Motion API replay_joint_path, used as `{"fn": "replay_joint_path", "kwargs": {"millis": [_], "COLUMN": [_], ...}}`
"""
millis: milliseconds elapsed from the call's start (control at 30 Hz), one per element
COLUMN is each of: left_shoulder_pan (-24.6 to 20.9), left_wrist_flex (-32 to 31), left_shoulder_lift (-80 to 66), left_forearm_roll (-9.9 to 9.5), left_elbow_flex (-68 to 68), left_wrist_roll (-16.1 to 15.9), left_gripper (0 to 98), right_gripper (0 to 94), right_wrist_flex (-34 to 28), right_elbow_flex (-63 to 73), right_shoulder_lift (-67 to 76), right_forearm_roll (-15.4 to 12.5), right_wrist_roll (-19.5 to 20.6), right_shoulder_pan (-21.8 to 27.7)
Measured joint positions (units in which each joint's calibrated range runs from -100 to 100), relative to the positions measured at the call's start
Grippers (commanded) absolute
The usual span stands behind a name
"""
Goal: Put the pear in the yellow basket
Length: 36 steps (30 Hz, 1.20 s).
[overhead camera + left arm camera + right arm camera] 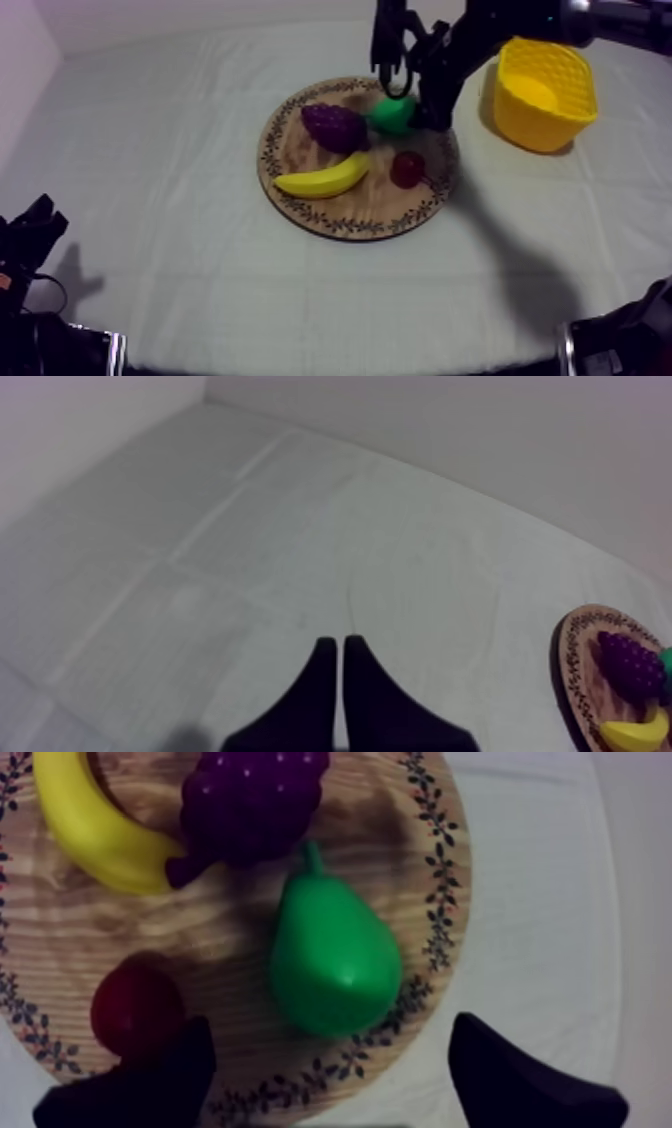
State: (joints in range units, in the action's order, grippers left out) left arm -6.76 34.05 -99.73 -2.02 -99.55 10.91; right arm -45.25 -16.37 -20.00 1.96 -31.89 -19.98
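- My right hand [330, 1024] hangs over the wooden board [300, 150], fingers spread wide and holding nothing, one on each side of the pear [335, 957].
- The pear lies on the board at the rim nearest the yellow basket [540, 125], with its stem pointing inward at the grapes [333, 127] and its fat end toward the rim.
- Its long axis runs crosswise to my fingers' closing line. A straight descent should take it across the belly, I judge.
- My left hand [340, 651], fingers pressed into a narrow wedge, rests well off the board over bare tabletop [300, 526]. The right hand is plainly the nearer.
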Motion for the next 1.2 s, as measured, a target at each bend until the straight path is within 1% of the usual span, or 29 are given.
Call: {"fn": "replay_joint_path", "kwargs": {"millis": [267, 333, 467, 567, 633, 733, 933, 967, 1067, 1200], "left_shoulder_pan": [0.0, 0.0, 0.0, 0.0, 0.0, 0.0, 0.0, 0.0, 0.0, 0.0], "left_wrist_flex": [0.0, 0.0, 0.0, 0.0, 0.0, 0.0, 0.0, 0.0, 0.0, 0.0], "left_shoulder_lift": [0.0, 0.0, 0.0, 0.0, 0.0, 0.0, 0.0, 0.0, 0.0, 0.0], "left_forearm_roll": [0.0, 0.0, 0.0, 0.0, 0.0, 0.0, 0.0, 0.0, 0.0, 0.0], "left_elbow_flex": [0.0, 0.0, 0.0, 0.0, 0.0, 0.0, 0.0, 0.0, 0.0, 0.0], "left_wrist_roll": [0.0, 0.0, 0.0, 0.0, 0.0, 0.0, 0.0, 0.0, 0.0, 0.0], "left_gripper": [0.1, 0.1, 0.1, 0.1, 0.1, 0.1, 0.1, 0.1, 0.1, 0.1], "right_gripper": [77.2, 74.6, 64.9, 56.2, 50.6, 44.9, 41.8, 41.6, 41.4, 41.8], "right_wrist_flex": [2.54, 3.8, 5.2, 5.94, 5.67, 5.35, 3.63, 2.78, 1.04, -2.94], "right_elbow_flex": [5.6, 6.37, 7.55, 8.29, 8.45, 8.18, 5.98, 5.39, 3.82, 2.29], "right_shoulder_lift": [-9.56, -11.54, -14.97, -16.14, -16.29, -15.97, -12.03, -10.99, -7.48, -1.56], "right_forearm_roll": [1.95, 2.74, 2.8, 2.24, 1.29, 0.71, -1.39, -1.96, -2.36, -3.74], "right_wrist_roll": [2.74, 3.4, 3.67, 3.32, 2.64, 1.38, -0.64, -0.88, -1.8, -3.78], "right_shoulder_pan": [-1.06, -1.06, -0.66, -0.21, -0.03, 0.14, 0.22, 0.26, 0.87, 2.93]}}
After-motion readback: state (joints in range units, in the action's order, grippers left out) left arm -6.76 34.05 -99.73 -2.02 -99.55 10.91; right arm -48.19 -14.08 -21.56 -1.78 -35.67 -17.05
